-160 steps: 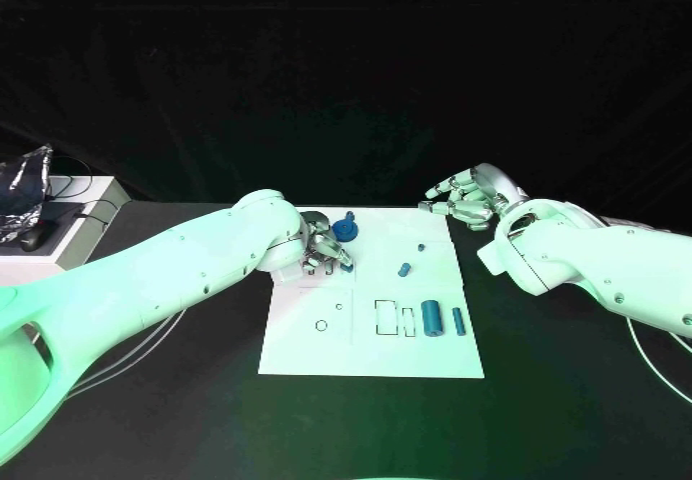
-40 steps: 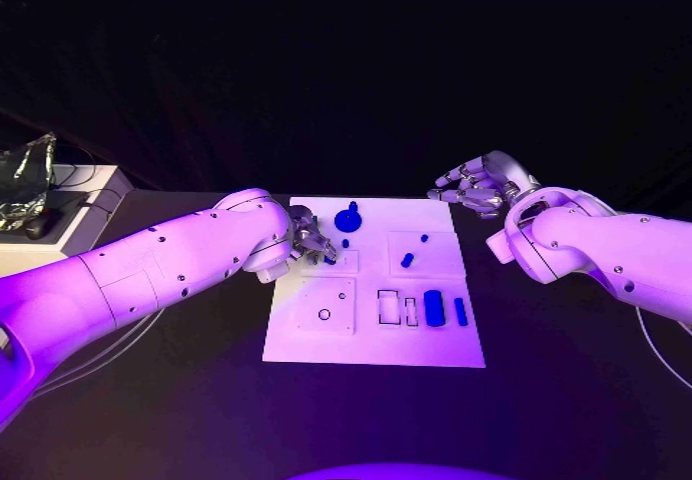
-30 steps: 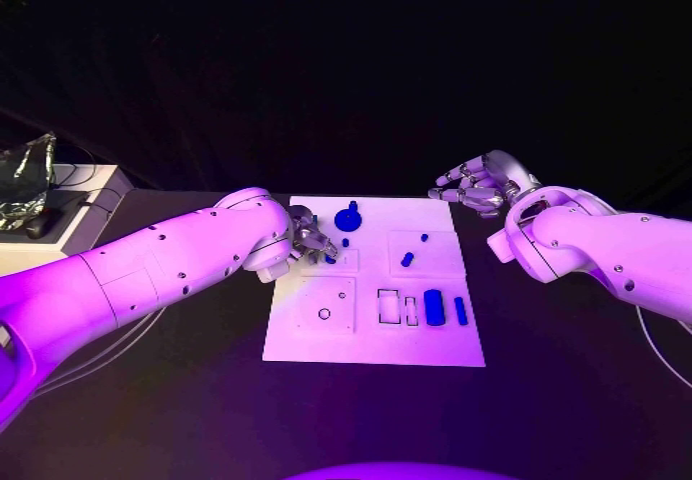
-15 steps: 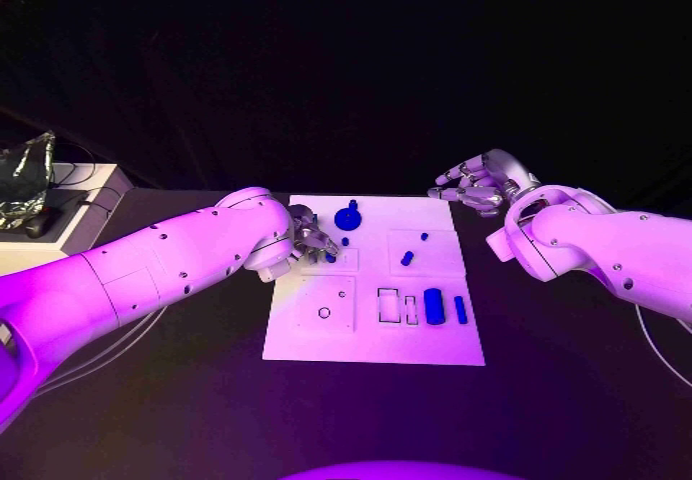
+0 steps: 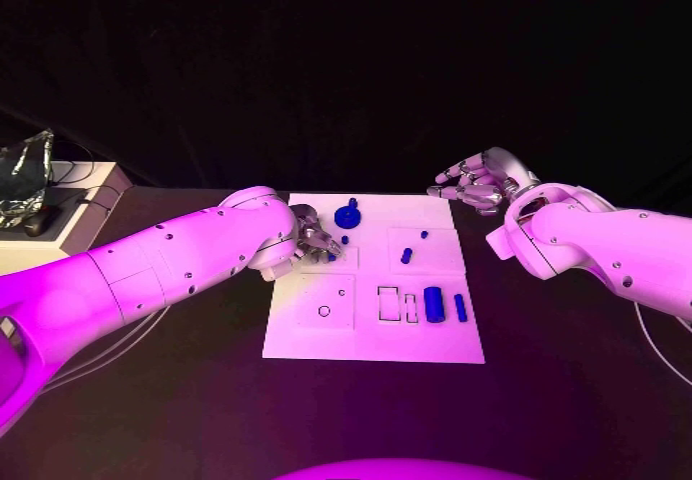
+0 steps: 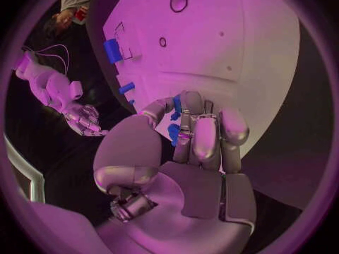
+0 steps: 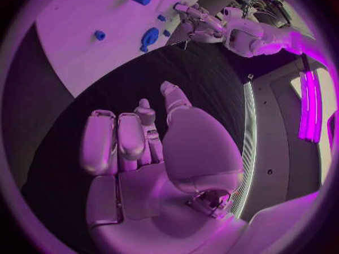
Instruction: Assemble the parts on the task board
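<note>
Left hand (image 5: 315, 243) pinches a small blue plastic part (image 6: 174, 131) over the white task board (image 5: 372, 342), far-left area. Right hand (image 5: 476, 187) hovers empty beyond the far-right corner, fingers loosely curled. Best lowered upright, released once seated.

Camera setup: 1 head view, 2 wrist views.
Head cam looks down on the task board (image 5: 372, 340) from above; L wrist cam sits close behind left hand (image 6: 191, 147), over the board; R wrist cam sits behind right hand (image 7: 134, 147), off the board's edge. All share the board.
</note>
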Action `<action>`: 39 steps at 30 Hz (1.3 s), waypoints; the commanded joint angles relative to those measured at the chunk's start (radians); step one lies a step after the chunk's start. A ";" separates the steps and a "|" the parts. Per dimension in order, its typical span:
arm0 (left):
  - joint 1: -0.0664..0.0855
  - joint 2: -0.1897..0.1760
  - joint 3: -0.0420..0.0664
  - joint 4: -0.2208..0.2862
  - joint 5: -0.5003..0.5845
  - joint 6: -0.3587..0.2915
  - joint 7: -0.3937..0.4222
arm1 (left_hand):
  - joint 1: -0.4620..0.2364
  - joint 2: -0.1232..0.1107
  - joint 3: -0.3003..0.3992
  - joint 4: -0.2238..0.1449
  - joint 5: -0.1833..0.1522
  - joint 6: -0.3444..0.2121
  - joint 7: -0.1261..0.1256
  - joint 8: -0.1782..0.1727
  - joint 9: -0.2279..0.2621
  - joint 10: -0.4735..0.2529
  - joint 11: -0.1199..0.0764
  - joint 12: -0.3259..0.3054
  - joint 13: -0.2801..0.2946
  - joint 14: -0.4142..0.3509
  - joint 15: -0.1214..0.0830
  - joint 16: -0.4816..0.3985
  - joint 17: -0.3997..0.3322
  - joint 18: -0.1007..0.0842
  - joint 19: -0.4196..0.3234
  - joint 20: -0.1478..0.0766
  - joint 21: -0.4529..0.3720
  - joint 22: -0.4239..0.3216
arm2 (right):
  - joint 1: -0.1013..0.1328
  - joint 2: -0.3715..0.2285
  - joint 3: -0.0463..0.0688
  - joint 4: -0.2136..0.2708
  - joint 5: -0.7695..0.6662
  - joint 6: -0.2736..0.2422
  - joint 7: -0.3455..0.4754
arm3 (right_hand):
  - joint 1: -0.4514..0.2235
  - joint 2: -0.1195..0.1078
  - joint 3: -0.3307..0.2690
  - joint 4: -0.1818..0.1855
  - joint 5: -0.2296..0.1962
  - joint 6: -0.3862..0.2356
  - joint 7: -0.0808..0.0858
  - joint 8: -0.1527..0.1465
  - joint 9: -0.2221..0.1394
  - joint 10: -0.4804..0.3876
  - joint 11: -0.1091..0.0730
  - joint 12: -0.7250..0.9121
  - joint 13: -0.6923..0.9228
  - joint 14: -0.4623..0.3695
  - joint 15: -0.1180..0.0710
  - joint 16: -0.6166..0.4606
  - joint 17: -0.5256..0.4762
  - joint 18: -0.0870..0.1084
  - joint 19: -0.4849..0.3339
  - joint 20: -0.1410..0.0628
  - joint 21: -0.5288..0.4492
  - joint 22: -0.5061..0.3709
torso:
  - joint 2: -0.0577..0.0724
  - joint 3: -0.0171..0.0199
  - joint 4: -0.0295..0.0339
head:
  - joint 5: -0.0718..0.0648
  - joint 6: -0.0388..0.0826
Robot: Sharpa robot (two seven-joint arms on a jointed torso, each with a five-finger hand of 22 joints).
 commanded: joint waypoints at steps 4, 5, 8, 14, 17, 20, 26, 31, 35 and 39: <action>-0.002 0.012 -0.001 0.001 -0.023 0.051 0.001 | 0.063 0.040 0.021 -0.023 0.005 0.035 -0.040 -0.003 -0.002 0.082 -0.073 -0.007 0.002 0.002 -0.007 0.005 0.003 -0.019 0.003 0.002 -0.005 0.002 | -0.001 0.001 0.000 0.000 -0.003 0.013 0.008 | 0.002 0.010 -0.001 -0.007 0.003 0.005 -0.001 -0.004 -0.001 -0.002 -0.006 -0.005 0.001 0.001 -0.003 -0.004 -0.001 0.005 0.034 -0.004 -0.004 0.167 | -0.001 0.0005 -0.0001 | -0.001 -0.001; -0.002 0.013 -0.001 0.001 -0.026 0.055 0.000 | 0.063 0.039 0.020 -0.023 0.005 0.036 -0.039 -0.003 -0.002 0.082 -0.073 -0.008 0.002 0.002 -0.007 0.005 0.003 -0.019 0.004 0.002 -0.005 0.002 | -0.001 0.001 0.000 0.000 -0.003 0.013 0.008 | 0.002 0.010 -0.001 -0.007 0.003 0.005 -0.001 -0.004 -0.001 -0.002 -0.006 -0.005 0.001 0.001 -0.003 -0.004 -0.001 0.005 0.034 -0.004 -0.004 0.167 | -0.001 0.0002 -0.0006 | -0.001 -0.002; -0.002 0.014 -0.001 0.000 -0.037 0.060 -0.002 | 0.065 0.039 0.022 -0.023 0.005 0.036 -0.039 -0.004 -0.003 0.082 -0.072 -0.008 0.003 0.001 -0.006 0.005 0.003 -0.019 0.004 0.003 -0.006 0.003 | -0.001 0.001 0.000 0.000 -0.003 0.013 0.008 | 0.002 0.010 -0.001 -0.007 0.003 0.005 -0.001 -0.004 -0.001 -0.002 -0.006 -0.005 0.001 0.001 -0.003 -0.004 -0.001 0.005 0.034 -0.004 -0.004 0.167 | -0.001 -0.0003 -0.0001 | -0.002 -0.002; -0.002 0.016 -0.001 -0.004 -0.048 0.058 -0.004 | 0.063 0.043 0.025 -0.018 0.005 0.037 -0.039 -0.004 -0.004 0.082 -0.072 -0.010 0.004 0.001 -0.006 0.005 0.002 -0.019 0.004 0.003 -0.005 0.005 | -0.001 0.002 0.000 -0.001 -0.003 0.013 0.009 | 0.002 0.010 -0.001 -0.007 0.003 0.005 -0.001 -0.004 -0.001 -0.002 -0.006 -0.005 0.001 0.001 -0.003 -0.004 -0.001 0.005 0.034 -0.004 -0.004 0.167 | -0.001 -0.0001 0.0001 | -0.002 -0.001; -0.002 0.015 -0.001 -0.004 -0.047 0.057 -0.004 | 0.060 0.043 0.023 -0.014 0.003 0.036 -0.039 -0.004 -0.004 0.082 -0.072 -0.010 0.004 0.001 -0.006 0.004 0.002 -0.019 0.004 0.004 -0.006 0.005 | -0.001 0.002 0.000 -0.001 -0.003 0.013 0.009 | 0.002 0.010 -0.001 -0.007 0.003 0.005 -0.001 -0.004 -0.001 -0.002 -0.006 -0.005 0.001 0.001 -0.003 -0.004 -0.001 0.005 0.034 -0.004 -0.004 0.167 | -0.001 -0.0003 -0.0001 | -0.003 -0.001; -0.002 0.014 -0.001 -0.005 -0.043 0.053 -0.005 | 0.053 0.040 0.004 -0.004 0.000 0.032 -0.039 -0.004 -0.004 0.079 -0.071 -0.012 0.006 0.000 -0.005 -0.001 -0.004 -0.018 0.001 0.004 -0.011 0.003 | -0.001 0.001 0.000 0.000 -0.003 0.012 0.009 | 0.000 0.010 -0.001 -0.008 0.004 0.006 0.000 -0.006 -0.003 -0.004 -0.006 -0.008 -0.001 0.001 -0.003 -0.006 -0.003 0.006 0.033 -0.004 -0.007 0.166 | 0.000 -0.0005 0.0000 | -0.004 -0.002; -0.002 0.009 -0.001 -0.003 -0.039 0.044 -0.006 | 0.046 0.044 -0.226 0.083 0.000 0.023 -0.046 -0.005 -0.006 0.066 -0.072 -0.009 0.013 -0.003 -0.009 -0.013 -0.022 -0.020 -0.001 -0.003 -0.025 0.000 | -0.001 0.000 0.000 0.000 -0.003 0.011 0.010 | -0.001 0.010 -0.001 -0.008 0.004 0.005 0.000 -0.007 -0.003 -0.008 -0.006 -0.015 -0.006 0.001 -0.003 -0.006 -0.004 0.006 0.033 -0.004 -0.008 0.165 | -0.001 -0.0014 0.0011 | -0.005 -0.003; -0.002 0.006 -0.001 -0.001 -0.038 0.040 -0.006 | 0.084 0.062 -0.383 0.151 0.003 0.026 -0.047 -0.003 -0.014 0.063 -0.074 -0.005 0.012 -0.003 -0.009 -0.012 -0.026 -0.021 0.000 -0.004 -0.031 0.004 | -0.001 0.000 0.000 0.000 -0.003 0.009 0.010 | -0.001 0.010 -0.001 -0.008 0.004 0.005 0.000 -0.007 -0.003 -0.008 -0.006 -0.015 -0.006 0.001 -0.003 -0.006 -0.004 0.006 0.033 -0.004 -0.008 0.165 | -0.001 -0.0008 0.0006 | -0.004 -0.003; -0.002 0.003 -0.001 0.001 -0.036 0.039 -0.006 | 0.103 0.071 -0.477 0.187 0.002 0.029 -0.047 0.000 -0.016 0.064 -0.073 -0.002 0.010 -0.003 -0.009 -0.011 -0.026 -0.021 0.002 -0.003 -0.035 0.010 | -0.001 -0.001 0.000 0.000 -0.003 0.008 0.011 | -0.001 0.010 -0.001 -0.008 0.004 0.005 0.000 -0.007 -0.003 -0.008 -0.006 -0.015 -0.006 0.001 -0.003 -0.006 -0.004 0.006 0.033 -0.004 -0.008 0.165 | -0.001 -0.0012 -0.0005 | -0.004 -0.002; -0.002 -0.001 0.000 0.003 -0.035 0.036 -0.006 | 0.116 0.082 -0.550 0.206 0.000 0.030 -0.046 0.003 -0.017 0.063 -0.072 0.000 0.009 -0.003 -0.009 -0.010 -0.027 -0.021 0.004 -0.003 -0.037 0.015 | -0.001 -0.002 0.000 0.000 -0.003 0.008 0.011 | -0.001 0.010 -0.001 -0.008 0.004 0.005 0.000 -0.007 -0.003 -0.008 -0.006 -0.015 -0.006 0.001 -0.003 -0.006 -0.004 0.006 0.033 -0.004 -0.008 0.165 | -0.001 -0.0014 0.0002 | -0.005 -0.002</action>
